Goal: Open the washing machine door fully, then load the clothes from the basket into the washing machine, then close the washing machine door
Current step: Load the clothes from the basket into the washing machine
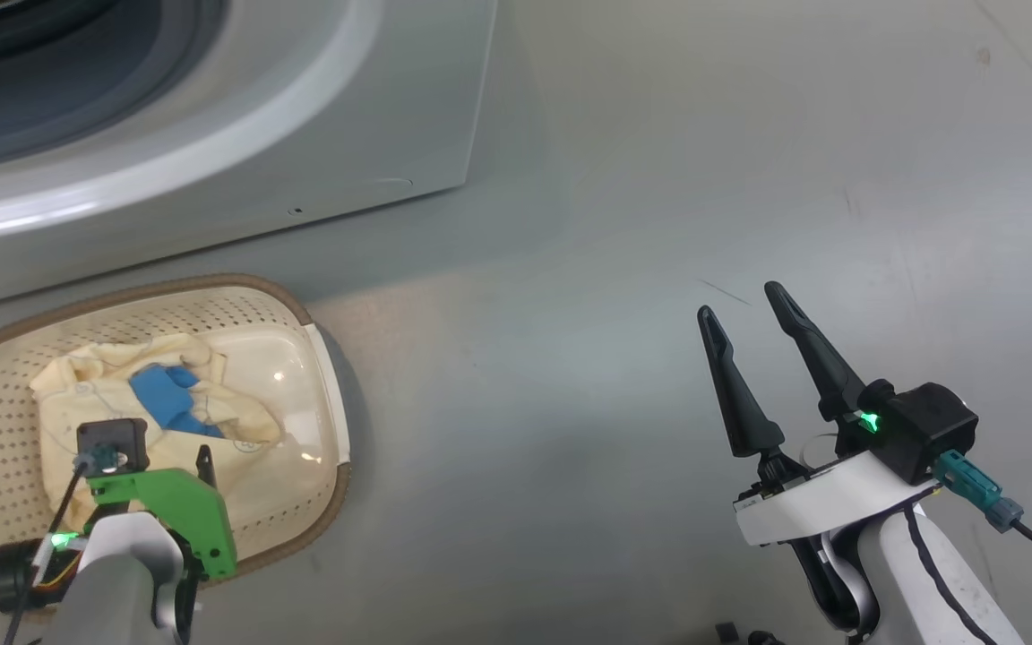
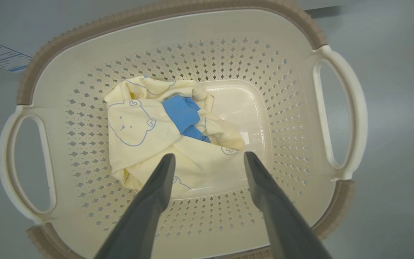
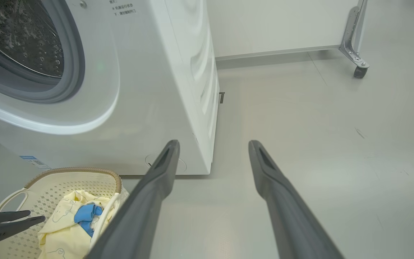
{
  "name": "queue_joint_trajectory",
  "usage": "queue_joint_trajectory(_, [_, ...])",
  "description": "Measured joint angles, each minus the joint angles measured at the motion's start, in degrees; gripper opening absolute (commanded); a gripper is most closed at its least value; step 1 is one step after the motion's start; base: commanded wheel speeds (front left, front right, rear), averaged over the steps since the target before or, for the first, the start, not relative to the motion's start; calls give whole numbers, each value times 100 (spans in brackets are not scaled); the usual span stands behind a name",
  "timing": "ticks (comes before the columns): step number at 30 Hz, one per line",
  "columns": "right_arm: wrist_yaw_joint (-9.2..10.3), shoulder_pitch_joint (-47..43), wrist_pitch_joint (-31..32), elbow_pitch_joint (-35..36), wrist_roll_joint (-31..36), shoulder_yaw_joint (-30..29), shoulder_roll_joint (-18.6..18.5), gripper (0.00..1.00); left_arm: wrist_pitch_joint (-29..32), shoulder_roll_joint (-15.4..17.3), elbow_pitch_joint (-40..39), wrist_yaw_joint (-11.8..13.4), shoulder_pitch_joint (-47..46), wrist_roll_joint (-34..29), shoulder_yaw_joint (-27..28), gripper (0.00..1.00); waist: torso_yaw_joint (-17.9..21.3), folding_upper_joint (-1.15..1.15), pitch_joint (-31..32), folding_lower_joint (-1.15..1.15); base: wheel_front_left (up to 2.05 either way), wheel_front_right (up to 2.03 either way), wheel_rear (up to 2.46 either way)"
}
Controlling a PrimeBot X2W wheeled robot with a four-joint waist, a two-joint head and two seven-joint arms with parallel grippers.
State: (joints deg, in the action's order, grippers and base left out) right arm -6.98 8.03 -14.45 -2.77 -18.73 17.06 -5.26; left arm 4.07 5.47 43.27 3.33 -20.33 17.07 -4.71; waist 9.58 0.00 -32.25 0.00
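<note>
Head view: the basket (image 1: 238, 313) stands on the grey floor (image 1: 614, 269), just in front of the washing machine (image 1: 373, 116).
Clothes (image 2: 138, 144): a cream-yellow garment with bear outlines and a blue patch, bunched on the basket bottom.
Left gripper (image 2: 208, 155): fingers spread wide over the garment, still above the basket's rim, holding nothing. The tips do not touch the fabric.
Right gripper (image 1: 740, 300): fingers spread and empty, above bare floor well right of the basket.
Right wrist view: steel drum (image 3: 20, 36) and grey gasket (image 3: 73, 68) show in the machine's round opening.
</note>
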Motion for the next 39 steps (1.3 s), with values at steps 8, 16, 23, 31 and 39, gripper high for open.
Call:
queue_joint_trajectory(8, [0, 304, 0, 144, -43, 20, -27, 100, 49, 132, 268, 99, -553, 76, 242, 100, 172, 0, -684, 0, 0, 0, 0])
queue_joint_trajectory(16, [-1, 615, -2, 353, -47, -8, -91, 100, 196, 360, 513, 244, -1265, 138, 474, 100, 234, 0, -1451, 1, 0, 0, 0])
queue_joint_trajectory(23, [-1, 856, -5, 504, -112, 0, -111, 100, 316, 758, 690, 291, -1730, -126, 521, 100, 263, 0, -2037, 1, 0, 0, 0])
queue_joint_trajectory(31, [-1, 1156, -7, 684, -153, -30, -101, 100, 352, 906, 839, 294, -2154, -198, 662, 100, 319, 0, -2609, 1, 0, 0, 0])
queue_joint_trajectory(39, [-1, 1300, -7, 686, -183, -33, -80, 100, 254, 925, 1068, 343, -2464, -118, 917, 100, 381, 0, -3024, 0, 0, 0, 0])
